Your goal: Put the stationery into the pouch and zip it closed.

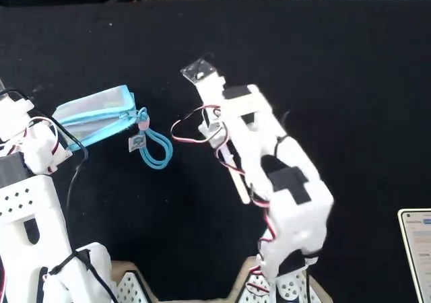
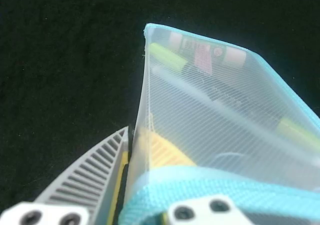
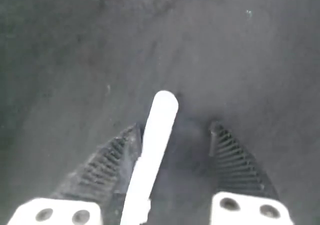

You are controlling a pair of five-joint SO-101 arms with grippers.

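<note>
Left wrist view: my left gripper (image 2: 131, 150) pinches one end of the mesh pouch (image 2: 215, 120) at the table's (image 3: 240, 45) left, probably to steady it for zipping. Stationery (image 2: 167, 57) shows inside, but I can't tell if the zip is shut. My right gripper (image 3: 175, 130) hangs spread, with an unidentifiable white rod (image 3: 157, 135) against one finger.

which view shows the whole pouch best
High view: the pouch shows end to end, with its zipper and loop strap. Left wrist view gives a close look at one mesh side, with stationery inside.
</note>
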